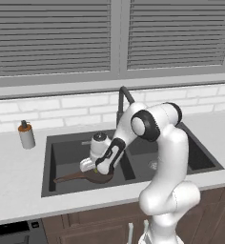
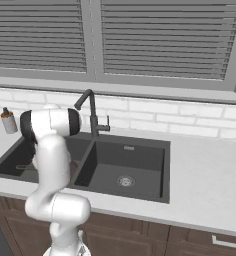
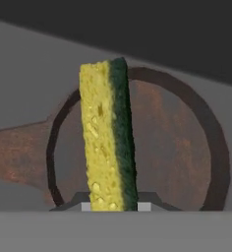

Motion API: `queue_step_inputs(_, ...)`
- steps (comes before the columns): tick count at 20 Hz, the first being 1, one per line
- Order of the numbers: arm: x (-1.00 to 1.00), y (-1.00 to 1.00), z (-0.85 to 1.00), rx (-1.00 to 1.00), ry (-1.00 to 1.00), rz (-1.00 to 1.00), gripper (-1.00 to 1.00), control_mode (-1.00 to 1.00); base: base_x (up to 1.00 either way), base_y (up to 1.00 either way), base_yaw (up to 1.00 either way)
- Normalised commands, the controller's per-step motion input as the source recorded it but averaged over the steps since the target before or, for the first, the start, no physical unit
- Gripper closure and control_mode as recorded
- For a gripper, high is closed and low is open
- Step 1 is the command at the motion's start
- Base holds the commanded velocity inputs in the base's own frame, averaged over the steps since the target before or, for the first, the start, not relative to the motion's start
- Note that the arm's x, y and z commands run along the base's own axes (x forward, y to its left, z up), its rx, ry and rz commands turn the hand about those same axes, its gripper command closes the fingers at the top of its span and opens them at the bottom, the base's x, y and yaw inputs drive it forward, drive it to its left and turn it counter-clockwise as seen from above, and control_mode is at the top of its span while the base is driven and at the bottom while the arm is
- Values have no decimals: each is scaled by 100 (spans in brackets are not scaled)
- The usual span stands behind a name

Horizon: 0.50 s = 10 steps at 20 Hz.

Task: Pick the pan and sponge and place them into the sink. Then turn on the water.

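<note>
My gripper (image 3: 109, 206) is shut on the sponge (image 3: 108, 138), a yellow block with a dark green side that stands upright between the fingertips (image 3: 143, 206). Right behind it lies the dark brown pan (image 3: 177, 147), its long handle (image 3: 14, 152) running off to the left. In the left base view the gripper (image 1: 87, 166) hangs low in the left basin of the dark grey sink (image 1: 47, 167), just over the pan (image 1: 93, 177) on the basin floor. No water shows at the dark faucet (image 1: 124, 95).
A soap bottle (image 1: 25, 135) stands on the counter left of the sink. The right basin (image 2: 125, 165) has a round silver drain. The faucet (image 2: 90, 107) rises behind the divider, with the tiled wall and window blinds beyond.
</note>
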Motion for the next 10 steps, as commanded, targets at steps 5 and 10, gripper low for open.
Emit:
queue_step_inputs(5, 24, 0, -25, 0, -6, 0, 100, -100, 0, 0, 0)
queue_step_inputs(10, 11, 0, -25, 0, -6, 0, 100, -100, 0, 0, 0)
